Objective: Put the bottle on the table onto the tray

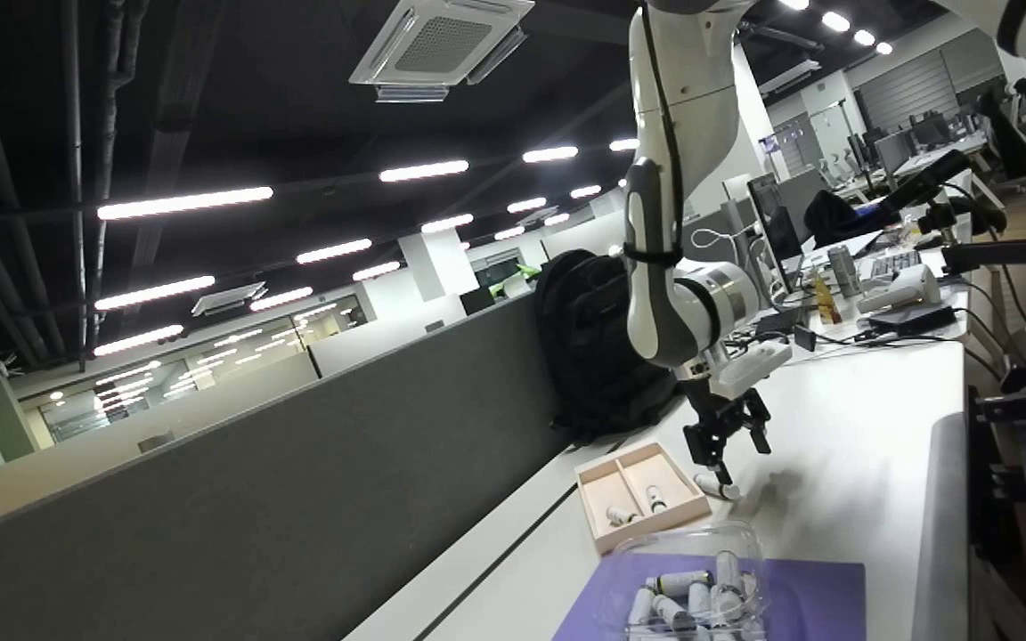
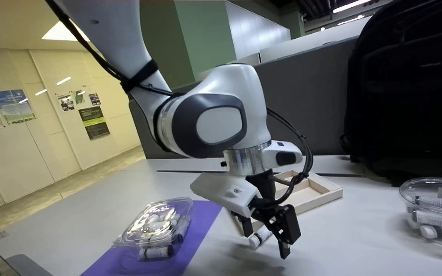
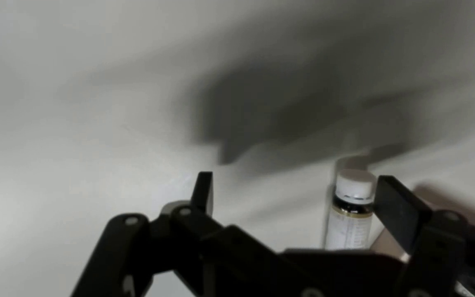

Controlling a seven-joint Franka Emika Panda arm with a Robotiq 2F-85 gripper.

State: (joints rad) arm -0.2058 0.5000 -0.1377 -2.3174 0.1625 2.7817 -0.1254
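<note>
Fingers apart. Bottle on its side on counter beside tray, base hidden in wrist view; can't tell if finger touches it. Arm hides part of tray in an exterior view.

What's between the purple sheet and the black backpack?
The wooden tray, two small bottles inside, with a loose bottle lying beside it; seen in an exterior view.

Wrist view: tool hides lower end of bottle.
</note>
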